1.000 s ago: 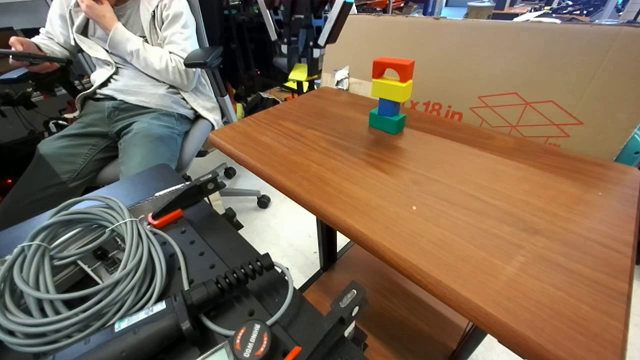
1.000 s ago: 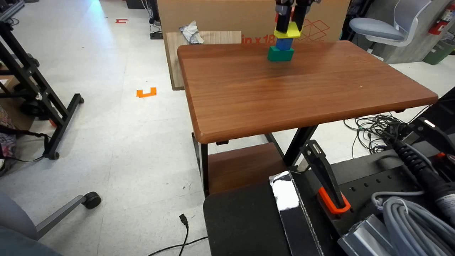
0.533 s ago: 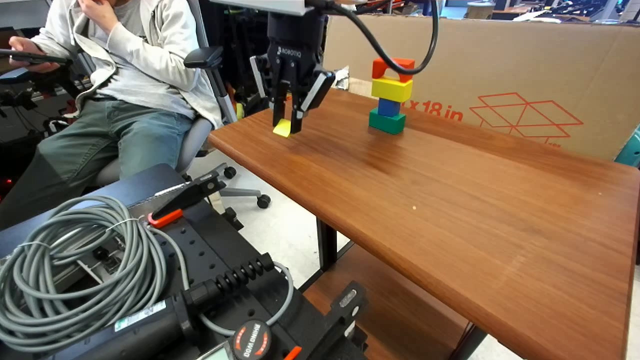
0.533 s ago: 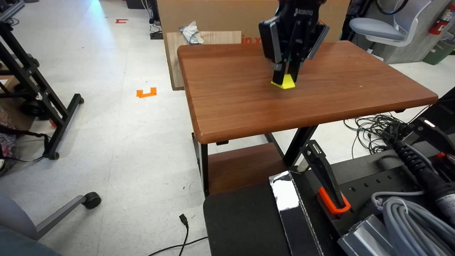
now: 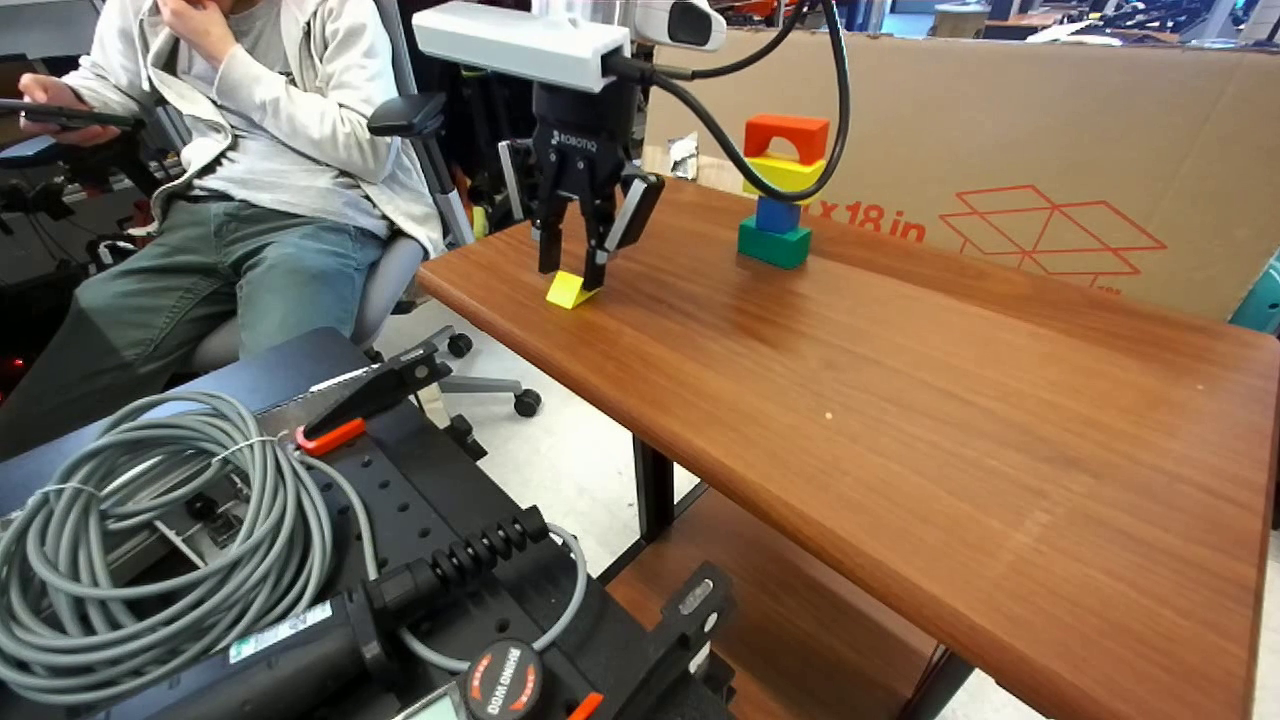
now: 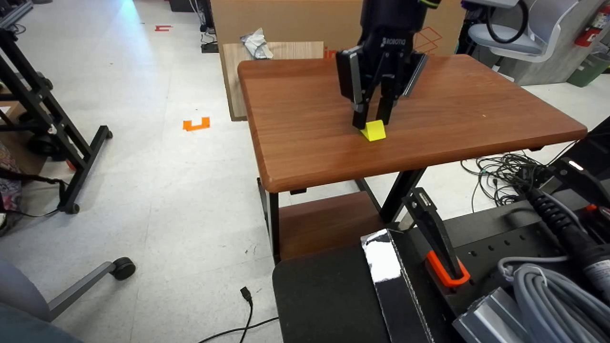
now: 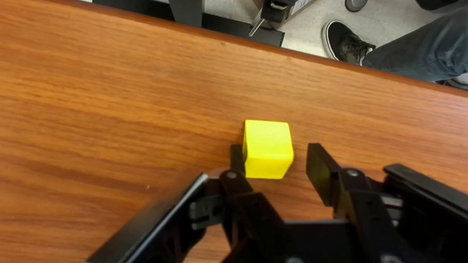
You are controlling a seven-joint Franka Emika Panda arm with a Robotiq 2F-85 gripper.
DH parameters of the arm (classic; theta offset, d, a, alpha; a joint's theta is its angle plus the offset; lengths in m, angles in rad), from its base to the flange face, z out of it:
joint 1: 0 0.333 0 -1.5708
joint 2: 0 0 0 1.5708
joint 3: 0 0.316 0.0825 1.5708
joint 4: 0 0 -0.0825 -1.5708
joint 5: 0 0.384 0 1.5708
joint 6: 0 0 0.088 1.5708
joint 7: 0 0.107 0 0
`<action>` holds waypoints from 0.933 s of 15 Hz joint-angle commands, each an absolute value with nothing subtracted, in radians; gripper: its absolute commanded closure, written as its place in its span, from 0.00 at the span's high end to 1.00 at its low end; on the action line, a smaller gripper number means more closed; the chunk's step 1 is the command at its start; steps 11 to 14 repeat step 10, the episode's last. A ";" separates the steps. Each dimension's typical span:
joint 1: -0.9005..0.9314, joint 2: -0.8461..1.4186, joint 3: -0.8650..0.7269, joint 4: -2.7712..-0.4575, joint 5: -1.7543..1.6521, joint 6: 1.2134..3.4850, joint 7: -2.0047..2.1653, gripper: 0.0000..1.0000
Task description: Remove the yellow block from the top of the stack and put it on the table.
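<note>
The yellow block (image 5: 567,290), small and wedge-like with a sloped face, rests on the reddish-brown wooden table (image 5: 900,430). It also shows in an exterior view (image 6: 374,130) and in the wrist view (image 7: 268,140). My gripper (image 5: 571,272) is just above the table, its fingers spread around the block. In the wrist view, my gripper (image 7: 276,160) has its left finger close against the block, contact unclear, and a clear gap before its right finger. The stack (image 5: 777,243) stands toward the back edge: green base, blue cube, yellow piece, red arch. In an exterior view it is hidden behind my gripper (image 6: 371,123).
A large cardboard box (image 5: 1050,130) stands behind the table. The arm's black cable (image 5: 840,120) loops across the stack in the other exterior view. A seated person (image 5: 260,150) is beside the table. A black cart (image 5: 400,520) with coiled grey cable (image 5: 160,540) stands in front.
A second ago the gripper held the yellow block up near the stack's height. It came down toward the table's near edge, then its fingers opened, leaving the block on the table.
</note>
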State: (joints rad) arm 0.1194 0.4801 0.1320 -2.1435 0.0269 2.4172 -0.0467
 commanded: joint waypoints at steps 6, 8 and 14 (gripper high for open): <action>0.093 0.188 0.149 -2.285 0.072 2.451 -0.064 1.00; 0.109 0.256 0.138 -2.230 0.058 2.443 -0.048 1.00; 0.107 0.220 0.136 -2.237 0.063 2.428 -0.049 1.00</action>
